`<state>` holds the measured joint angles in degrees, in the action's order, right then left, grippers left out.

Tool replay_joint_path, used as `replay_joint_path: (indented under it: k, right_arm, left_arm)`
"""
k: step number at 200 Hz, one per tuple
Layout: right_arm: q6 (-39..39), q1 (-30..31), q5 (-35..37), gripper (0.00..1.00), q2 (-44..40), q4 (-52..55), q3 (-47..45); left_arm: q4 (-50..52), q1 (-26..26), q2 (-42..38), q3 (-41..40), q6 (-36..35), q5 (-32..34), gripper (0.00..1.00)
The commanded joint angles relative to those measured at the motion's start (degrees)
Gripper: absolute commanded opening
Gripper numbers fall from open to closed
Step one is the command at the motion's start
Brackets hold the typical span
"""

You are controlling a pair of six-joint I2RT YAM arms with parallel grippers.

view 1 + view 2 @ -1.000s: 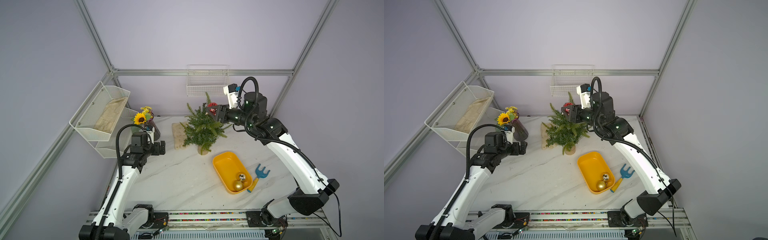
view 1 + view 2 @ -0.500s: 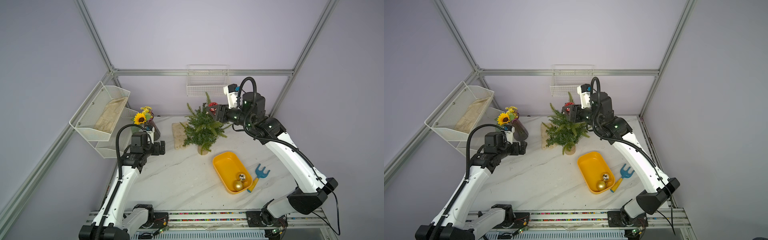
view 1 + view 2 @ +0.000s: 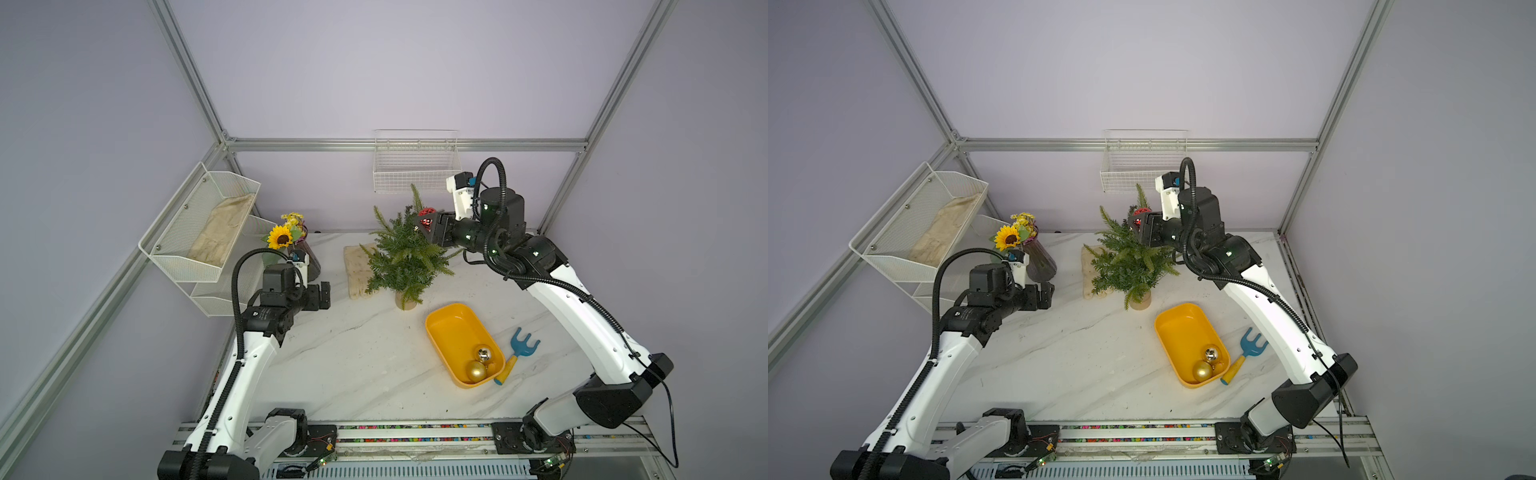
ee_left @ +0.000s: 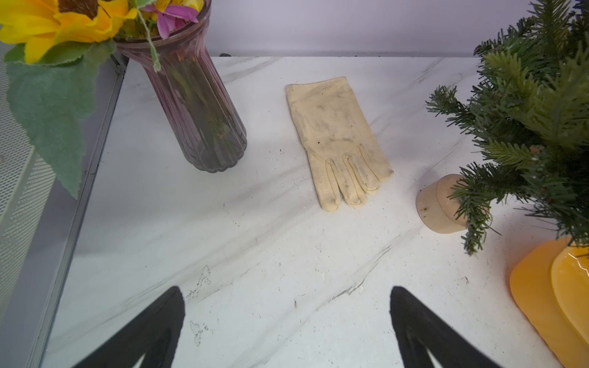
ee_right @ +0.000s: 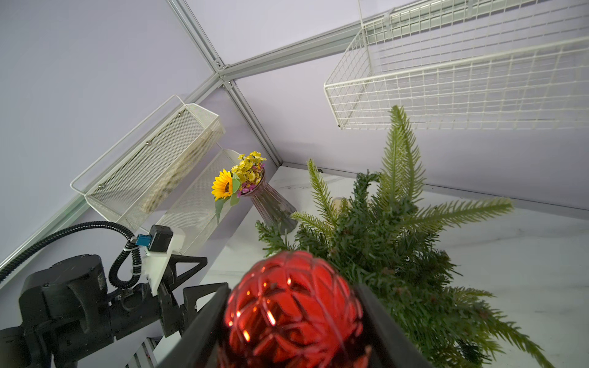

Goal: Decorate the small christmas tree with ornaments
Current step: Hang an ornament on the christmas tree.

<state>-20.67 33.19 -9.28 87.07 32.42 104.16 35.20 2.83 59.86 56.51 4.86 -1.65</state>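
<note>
The small christmas tree (image 3: 405, 253) (image 3: 1127, 259) (image 4: 535, 105) (image 5: 392, 242) stands on its beige base at the back of the table. My right gripper (image 3: 424, 221) (image 3: 1136, 222) (image 5: 291, 315) is shut on the red faceted ornament (image 3: 426, 217) (image 3: 1137, 220) (image 5: 293, 306), held high against the tree's upper right branches. A matte gold ornament (image 3: 476, 371) (image 3: 1202, 370) and a shiny mirrored ornament (image 3: 483, 353) (image 3: 1212, 353) lie in the yellow tray (image 3: 446, 328) (image 3: 1177, 328). My left gripper (image 3: 324, 295) (image 3: 1047, 293) (image 4: 287, 321) hovers open and empty over the left of the table.
A sunflower bouquet in a dark ribbed vase (image 3: 307, 259) (image 4: 197, 111) stands behind the left gripper. A beige glove (image 3: 357, 266) (image 4: 338, 140) lies left of the tree. A blue-and-yellow toy rake (image 3: 517, 353) lies right of the tray. A wire basket (image 3: 415, 166) hangs above the tree.
The right gripper with the red ornament has edged slightly closer to the tree. The left arm has not moved.
</note>
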Motion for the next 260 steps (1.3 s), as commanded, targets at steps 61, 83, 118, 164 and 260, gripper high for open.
replay_joint_path:
  k: [61,83,118,164,260]
  right_arm:
    - [1.2,0.4,3.7,0.52,-0.4,0.2,-2.1]
    - [1.3,0.4,4.7,0.52,-0.7,-0.4,-2.6]
    - [1.3,0.4,4.4,0.52,-0.8,-1.7,-2.9]
    - [1.1,0.4,1.3,0.52,-0.7,-4.4,-3.2]
    - [1.8,0.4,5.9,0.52,0.3,-4.5,-3.2]
  left_arm:
    - [-1.9,0.4,-0.8,-2.0,-1.3,0.4,1.0]
    - [-1.9,0.4,-0.8,-2.0,-1.3,0.4,1.0]
    - [-1.9,0.4,-0.7,-2.0,-1.3,0.4,1.0]
    - [-1.9,0.4,-0.6,-2.0,-1.2,0.5,1.0]
    - [-1.9,0.4,-0.5,-1.9,-1.3,0.5,1.0]
